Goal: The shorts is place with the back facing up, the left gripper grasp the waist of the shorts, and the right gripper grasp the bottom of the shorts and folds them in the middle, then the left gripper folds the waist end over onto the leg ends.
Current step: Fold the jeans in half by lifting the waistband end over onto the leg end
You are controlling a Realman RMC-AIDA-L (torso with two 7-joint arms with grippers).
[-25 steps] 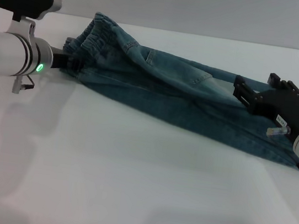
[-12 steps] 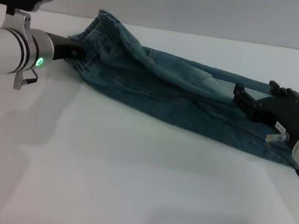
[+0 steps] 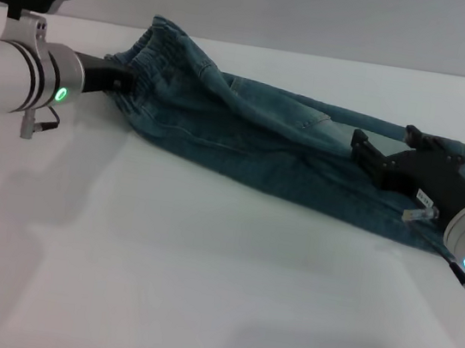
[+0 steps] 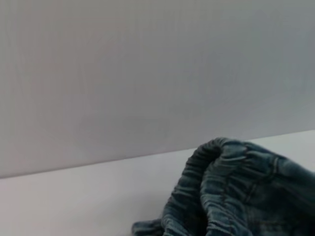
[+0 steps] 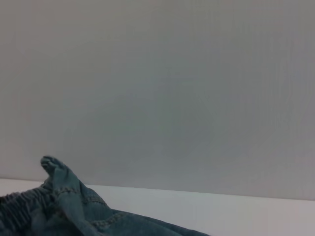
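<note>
light: even, bright | shadows: soft, on table (image 3: 199, 290) | focus: sharp

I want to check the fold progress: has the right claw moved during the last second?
Yes. The right claw has moved toward the robot's left, along the shorts, nearer the back pocket.

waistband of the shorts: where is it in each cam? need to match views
Head: waist of the shorts upper left, at the left gripper.
Left wrist: ruffled band at lower right.
Right wrist: gathered band in lower left corner.
Shared landmark: the white table.
</note>
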